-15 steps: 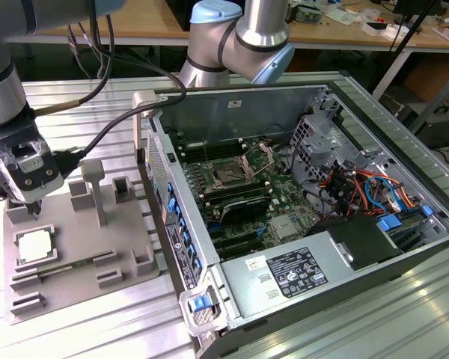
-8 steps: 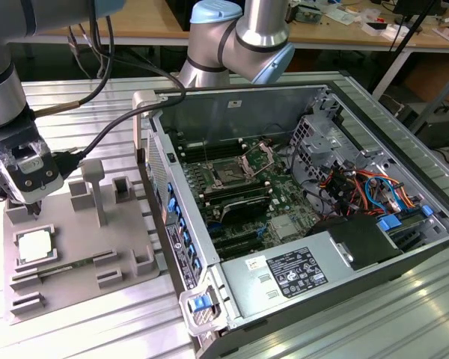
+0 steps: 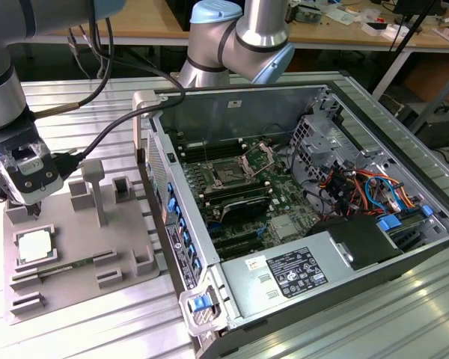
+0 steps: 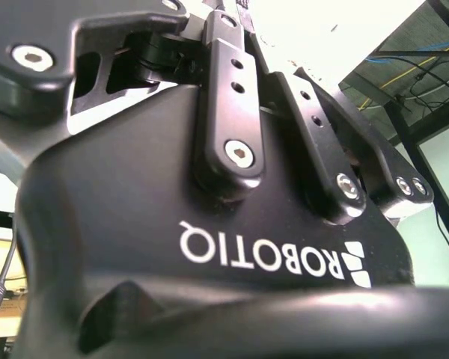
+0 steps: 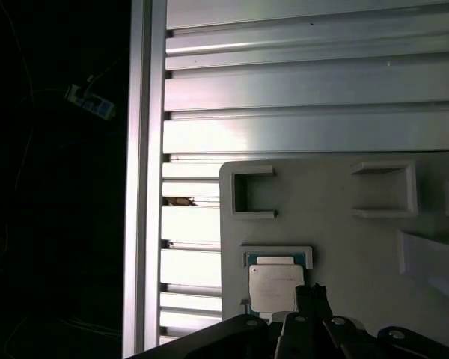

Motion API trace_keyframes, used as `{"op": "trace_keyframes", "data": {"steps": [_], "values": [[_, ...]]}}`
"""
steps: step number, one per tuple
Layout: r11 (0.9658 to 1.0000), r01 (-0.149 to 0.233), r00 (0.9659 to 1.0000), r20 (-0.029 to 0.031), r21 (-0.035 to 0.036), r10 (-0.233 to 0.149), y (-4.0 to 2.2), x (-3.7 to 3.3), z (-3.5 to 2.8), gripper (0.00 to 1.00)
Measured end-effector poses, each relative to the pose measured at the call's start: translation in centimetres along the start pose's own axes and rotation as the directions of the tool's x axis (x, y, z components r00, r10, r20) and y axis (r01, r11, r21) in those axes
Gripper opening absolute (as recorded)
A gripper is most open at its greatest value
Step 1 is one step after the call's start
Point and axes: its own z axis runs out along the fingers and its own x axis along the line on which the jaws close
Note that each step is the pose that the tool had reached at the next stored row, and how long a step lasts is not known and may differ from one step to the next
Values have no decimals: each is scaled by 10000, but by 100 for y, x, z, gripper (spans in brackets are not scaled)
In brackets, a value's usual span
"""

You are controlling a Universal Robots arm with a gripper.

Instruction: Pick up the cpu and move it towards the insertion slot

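The tabletop (image 3: pixel 374 321) is built from ribbed aluminium profiles. On it, at the exterior view's left, lies a grey plastic tray (image 3: pixel 67 292). An open computer case (image 3: pixel 239 97) stands at the right.

Even, bright overhead light fills the exterior view. The ribbed aluminium worktop (image 3: pixel 404 314) shines pale, and the open grey metal computer case (image 3: pixel 232 112) holds soft shadow inside. In the first wrist view the worktop glares white beside a near-black margin. In the second wrist view the matte black gripper (image 4: pixel 228 90) stands backlit against a washed-out white ceiling (image 4: pixel 322 30).
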Motion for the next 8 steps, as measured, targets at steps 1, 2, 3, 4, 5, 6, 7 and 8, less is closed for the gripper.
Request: {"op": "trace_keyframes", "data": {"steps": [1, 2, 3, 4, 5, 6, 7, 8], "values": [[10000, 0, 10000, 1, 0, 0, 0, 0, 2, 11], [10000, 0, 10000, 1, 0, 0, 0, 1, 4, 11], [10000, 0, 10000, 1, 0, 0, 0, 1, 6, 11], [10000, 0, 10000, 1, 0, 0, 0, 1, 7, 11], [10000, 0, 10000, 1, 0, 0, 0, 2, 9, 11], [10000, 0, 10000, 1, 0, 0, -1, 2, 10, 11], [10000, 0, 10000, 1, 0, 0, -1, 4, 21, 11], [10000, 0, 10000, 1, 0, 0, -1, 6, 29, 11]]}}
